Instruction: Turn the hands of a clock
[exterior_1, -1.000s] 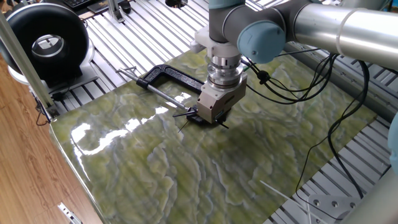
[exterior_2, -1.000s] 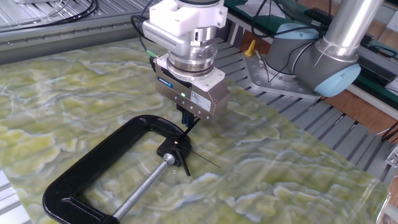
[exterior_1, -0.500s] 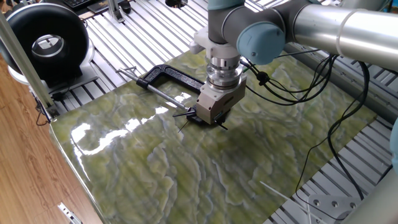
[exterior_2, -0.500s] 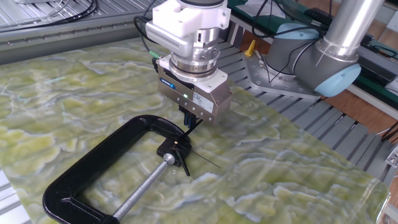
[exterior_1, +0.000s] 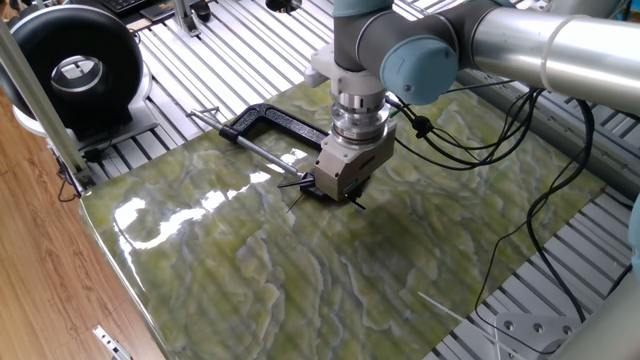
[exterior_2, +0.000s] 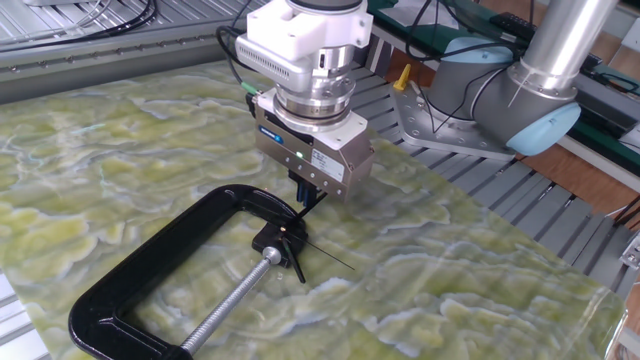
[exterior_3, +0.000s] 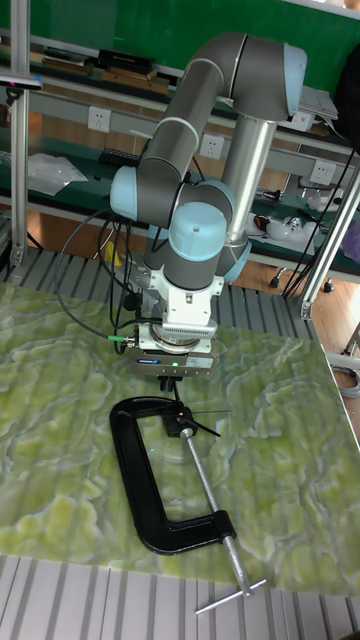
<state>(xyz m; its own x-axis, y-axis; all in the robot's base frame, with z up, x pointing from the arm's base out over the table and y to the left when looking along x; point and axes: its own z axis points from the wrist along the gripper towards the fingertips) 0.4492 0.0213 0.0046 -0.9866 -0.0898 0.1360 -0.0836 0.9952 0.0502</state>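
In one fixed view, the gripper (exterior_1: 333, 190) is hanging low over the marbled green table (exterior_1: 260, 270), right above the spot where the black C-clamp (exterior_1: 268, 122) is gripping the clock (exterior_1: 322, 190). Only the tips of the hands (exterior_1: 296, 184) are poking out from under the gripper body, so from this side I cannot tell how the jaws are standing.

In the other fixed view, the gripper (exterior_2: 306, 196) is showing its dark fingers (exterior_2: 303, 192) pointing down, close together, just above the clock (exterior_2: 283, 237) and reaching the upper end of one pointer. Whether they are pinching it or only touching it is not clear. The hands (exterior_2: 310, 245) are fanning out from the small hub, one long thin needle lying toward the right, a shorter one pointing down. The C-clamp (exterior_2: 160, 260) is lying flat with its silver screw rod (exterior_2: 232, 299) pressed to the hub.

In the tall fixed view, the gripper (exterior_3: 176, 388) is sitting directly over the clock (exterior_3: 183, 424), fingers showing close together below its body.

My judgement: the approach is finished and the turning itself is only beginning; most of the sweep is remaining.
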